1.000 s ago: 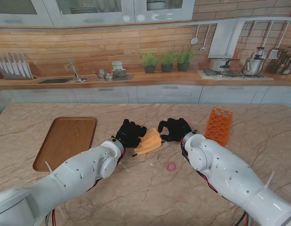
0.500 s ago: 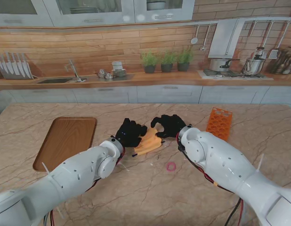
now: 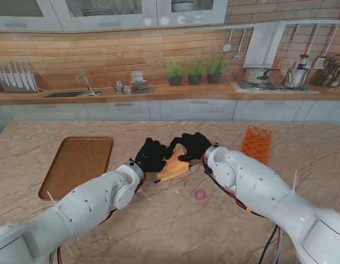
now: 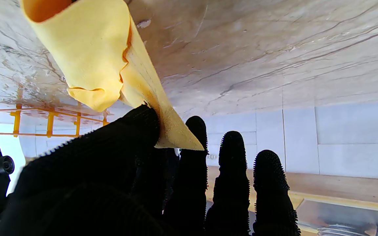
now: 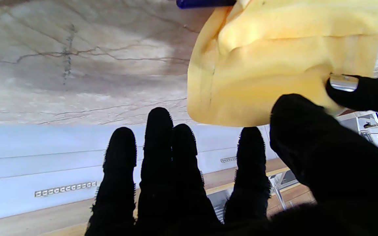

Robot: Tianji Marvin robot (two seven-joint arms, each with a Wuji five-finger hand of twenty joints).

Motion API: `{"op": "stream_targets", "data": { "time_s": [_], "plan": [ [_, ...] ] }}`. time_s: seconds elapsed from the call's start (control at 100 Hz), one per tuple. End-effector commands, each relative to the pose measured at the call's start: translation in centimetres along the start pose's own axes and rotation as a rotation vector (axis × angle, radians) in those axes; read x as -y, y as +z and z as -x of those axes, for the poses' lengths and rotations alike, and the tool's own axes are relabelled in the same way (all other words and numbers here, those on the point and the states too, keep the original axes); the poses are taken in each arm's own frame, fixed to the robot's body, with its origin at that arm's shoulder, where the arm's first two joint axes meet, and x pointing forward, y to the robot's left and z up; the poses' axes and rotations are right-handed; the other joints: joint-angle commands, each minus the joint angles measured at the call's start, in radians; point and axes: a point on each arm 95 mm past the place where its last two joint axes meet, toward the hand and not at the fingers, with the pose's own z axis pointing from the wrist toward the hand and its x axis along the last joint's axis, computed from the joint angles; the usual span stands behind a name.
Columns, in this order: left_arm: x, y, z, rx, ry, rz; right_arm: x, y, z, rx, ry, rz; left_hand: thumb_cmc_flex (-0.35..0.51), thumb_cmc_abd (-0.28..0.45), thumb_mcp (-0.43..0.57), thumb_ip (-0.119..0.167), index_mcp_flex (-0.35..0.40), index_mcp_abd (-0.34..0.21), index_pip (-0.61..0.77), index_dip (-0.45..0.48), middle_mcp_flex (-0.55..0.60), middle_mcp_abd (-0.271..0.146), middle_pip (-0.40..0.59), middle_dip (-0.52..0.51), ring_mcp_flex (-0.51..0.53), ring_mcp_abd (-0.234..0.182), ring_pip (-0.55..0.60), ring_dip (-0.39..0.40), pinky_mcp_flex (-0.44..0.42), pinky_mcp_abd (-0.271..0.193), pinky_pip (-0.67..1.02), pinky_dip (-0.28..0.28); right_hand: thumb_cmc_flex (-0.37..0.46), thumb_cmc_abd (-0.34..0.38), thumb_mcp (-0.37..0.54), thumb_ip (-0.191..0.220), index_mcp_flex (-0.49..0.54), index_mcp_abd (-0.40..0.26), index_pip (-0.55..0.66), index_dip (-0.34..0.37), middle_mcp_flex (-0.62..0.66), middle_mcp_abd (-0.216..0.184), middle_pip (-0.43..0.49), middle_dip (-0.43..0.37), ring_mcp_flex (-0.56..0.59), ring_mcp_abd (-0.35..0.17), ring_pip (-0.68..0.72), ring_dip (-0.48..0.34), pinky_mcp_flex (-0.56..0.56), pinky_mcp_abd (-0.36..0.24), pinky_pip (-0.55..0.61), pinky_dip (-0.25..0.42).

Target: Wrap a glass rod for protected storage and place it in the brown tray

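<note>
A yellow cloth lies rumpled and partly rolled at the middle of the table. My left hand is at its left side. In the left wrist view the thumb and forefinger of that hand pinch a corner of the cloth. My right hand hovers at the cloth's far right edge with its fingers spread, and its thumb touches the cloth. A dark blue rod end pokes out of the fold. The middle of the rod is hidden. The brown tray sits to the left.
An orange rack stands to the right of my right hand. A small pink ring lies on the marble nearer to me than the cloth. The counter with sink and plants runs along the far wall.
My right hand has moved left from beside the orange rack onto the cloth's far right edge. The left hand and the cloth have stayed nearly still.
</note>
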Motion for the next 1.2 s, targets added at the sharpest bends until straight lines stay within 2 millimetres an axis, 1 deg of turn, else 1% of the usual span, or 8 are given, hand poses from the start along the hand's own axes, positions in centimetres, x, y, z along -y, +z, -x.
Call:
{"op": "stream_targets", "data": {
  "time_s": [0.0, 0.15, 0.27, 0.31, 0.34, 0.38, 0.52, 1.19],
  "plan": [
    [0.0, -0.1, -0.5, -0.013, -0.006, -0.008, -0.5, 0.4, -0.7, -0.021, -0.005, 0.008, 0.033, 0.019, -0.012, -0.028, -0.025, -0.007, 0.037, 0.013, 0.002, -0.015, 0.009, 0.015, -0.005, -0.011, 0.008, 0.010, -0.016, -0.012, 0.018, -0.004, 0.021, -0.046, 0.031, -0.025, -0.037, -0.030, 0.007, -0.004, -0.031, -0.009, 0.008, -0.005, -0.026, -0.019, 0.002, 0.003, 0.005, -0.016, -0.003, 0.018],
    [0.0, -0.3, -0.6, -0.019, -0.007, -0.014, -0.6, 0.6, -0.6, -0.033, -0.025, 0.008, 0.032, 0.019, -0.012, -0.028, -0.022, -0.011, 0.034, 0.011, 0.000, -0.017, 0.009, 0.013, -0.007, -0.012, 0.006, 0.009, -0.014, -0.008, 0.016, -0.005, 0.017, -0.035, 0.044, -0.024, -0.010, -0.031, 0.024, -0.002, -0.031, -0.007, 0.024, 0.002, -0.024, -0.022, 0.027, 0.015, 0.010, -0.025, 0.007, 0.027],
    [0.1, -0.5, -0.6, -0.018, -0.007, -0.020, -0.6, 0.8, -0.6, -0.035, -0.035, 0.001, 0.031, 0.021, -0.013, -0.029, -0.022, -0.012, 0.032, 0.009, -0.004, -0.017, 0.007, 0.011, -0.014, -0.012, 0.001, 0.007, -0.014, -0.008, 0.016, -0.005, 0.032, -0.034, 0.064, -0.023, 0.128, -0.028, 0.078, 0.015, -0.021, -0.003, 0.034, 0.007, -0.017, -0.020, 0.041, 0.020, 0.012, -0.024, 0.014, 0.033],
    [0.1, -0.5, -0.6, -0.017, -0.006, -0.021, -0.6, 0.8, -0.7, -0.036, -0.036, -0.001, 0.031, 0.021, -0.014, -0.030, -0.022, -0.012, 0.032, 0.009, -0.006, -0.016, 0.007, 0.011, -0.015, -0.012, 0.000, 0.007, -0.014, -0.008, 0.016, -0.005, 0.071, -0.053, 0.050, -0.091, 0.185, -0.044, 0.153, -0.074, -0.012, -0.001, 0.035, 0.009, -0.015, -0.017, 0.049, 0.021, 0.012, -0.023, 0.018, 0.035],
    [0.1, -0.6, -0.5, -0.018, -0.005, -0.022, -0.6, 0.8, -0.7, -0.037, -0.036, -0.002, 0.030, 0.022, -0.014, -0.030, -0.022, -0.012, 0.032, 0.009, -0.008, -0.017, 0.006, 0.010, -0.017, -0.012, -0.001, 0.007, -0.014, -0.008, 0.016, -0.005, 0.098, -0.063, 0.037, -0.115, 0.217, -0.062, 0.202, -0.103, -0.003, -0.002, 0.037, 0.010, -0.011, -0.015, 0.053, 0.022, 0.012, -0.022, 0.020, 0.035],
    [0.1, -0.6, -0.5, -0.019, -0.002, -0.023, -0.6, 0.7, -0.7, -0.039, -0.035, -0.001, 0.030, 0.022, -0.016, -0.030, -0.022, -0.012, 0.031, 0.009, -0.009, -0.017, 0.005, 0.008, -0.018, -0.013, -0.002, 0.006, -0.014, -0.009, 0.015, -0.006, 0.129, -0.064, 0.018, -0.124, 0.242, -0.092, 0.266, -0.132, 0.009, -0.003, 0.037, 0.010, -0.008, -0.012, 0.056, 0.023, 0.013, -0.021, 0.023, 0.035],
    [0.2, -0.9, -0.2, -0.020, 0.004, -0.028, -0.7, 0.2, -0.9, -0.054, -0.041, 0.009, 0.028, 0.019, -0.018, -0.031, -0.020, -0.015, 0.025, 0.003, -0.010, -0.016, 0.003, 0.000, -0.020, -0.009, -0.006, 0.004, -0.014, -0.009, 0.014, -0.006, 0.158, -0.013, -0.001, -0.128, 0.345, -0.114, 0.323, -0.120, 0.051, -0.009, 0.040, 0.010, 0.004, -0.006, 0.061, 0.025, 0.013, -0.016, 0.025, 0.035],
    [0.9, -2.1, -0.6, -0.095, -0.093, -0.017, -0.1, -2.9, -1.3, -0.099, -0.075, -0.029, -0.023, -0.040, 0.021, -0.032, 0.079, -0.022, -0.017, -0.132, -0.069, -0.032, 0.019, -0.108, -0.042, -0.039, -0.069, -0.024, -0.014, 0.006, -0.047, -0.040, 0.165, -0.038, 0.025, -0.121, 0.418, -0.115, 0.320, -0.109, 0.120, -0.007, 0.027, 0.009, 0.022, 0.006, 0.062, 0.027, 0.013, 0.002, 0.023, 0.035]
  ]
}}
